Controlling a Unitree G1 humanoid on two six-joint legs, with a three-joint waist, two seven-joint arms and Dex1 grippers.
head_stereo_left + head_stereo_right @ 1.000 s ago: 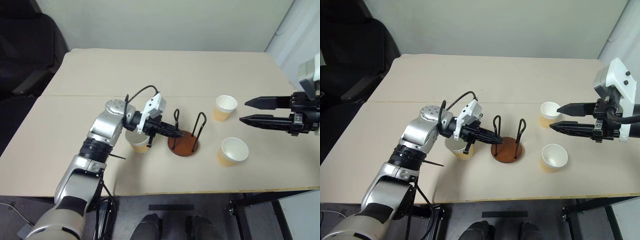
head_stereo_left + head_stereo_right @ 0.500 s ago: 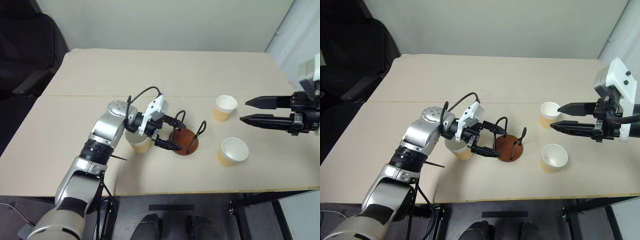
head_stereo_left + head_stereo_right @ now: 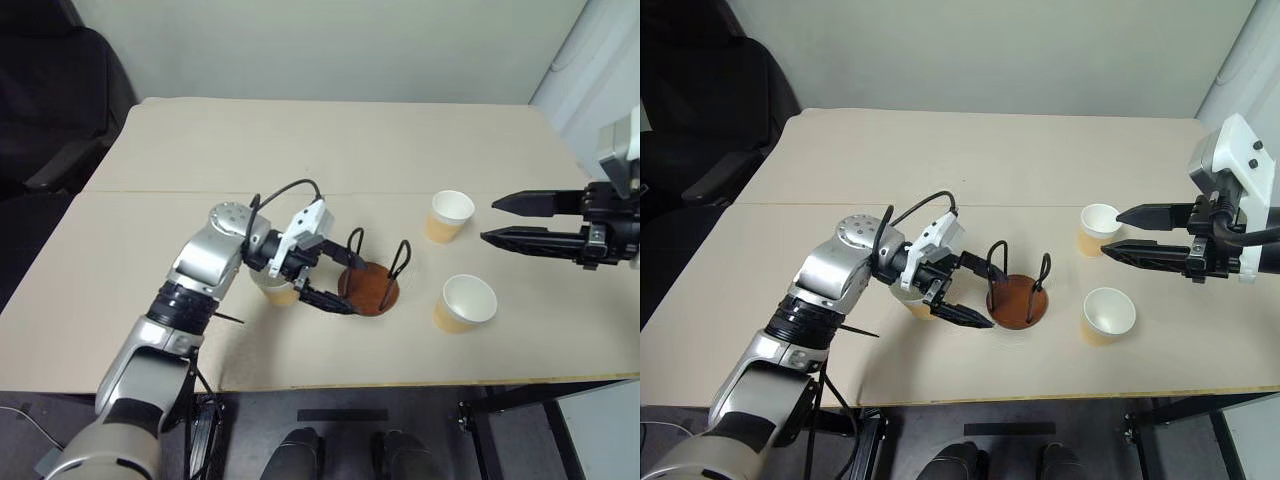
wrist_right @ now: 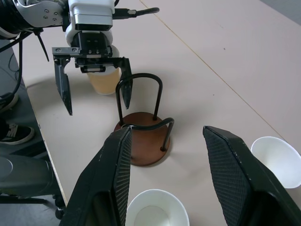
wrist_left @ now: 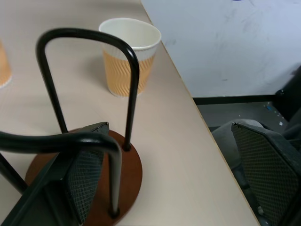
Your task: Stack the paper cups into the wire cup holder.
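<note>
Head views: the left gripper point(image 3: 335, 283) has let go of the wire cup holder point(image 3: 368, 283); a second ago its fingers were pinched together at the holder's near loop, and now they are spread wide and hold nothing. The holder, which tipped half a second ago, stands upright again on the tabletop point(image 3: 330, 150), still empty. One paper cup point(image 3: 277, 290) sits behind the left wrist, just beside the holder; two more paper cups point(image 3: 449, 216) point(image 3: 465, 302) stand on the holder's other side.

Left wrist view: one open finger is beside the holder's wire loop.

Right wrist view: the right gripper point(image 4: 171, 186) hovers to the right of the holder as before, fingers apart, empty.

No cup is stacked yet; the holder merely looks repositioned.
</note>
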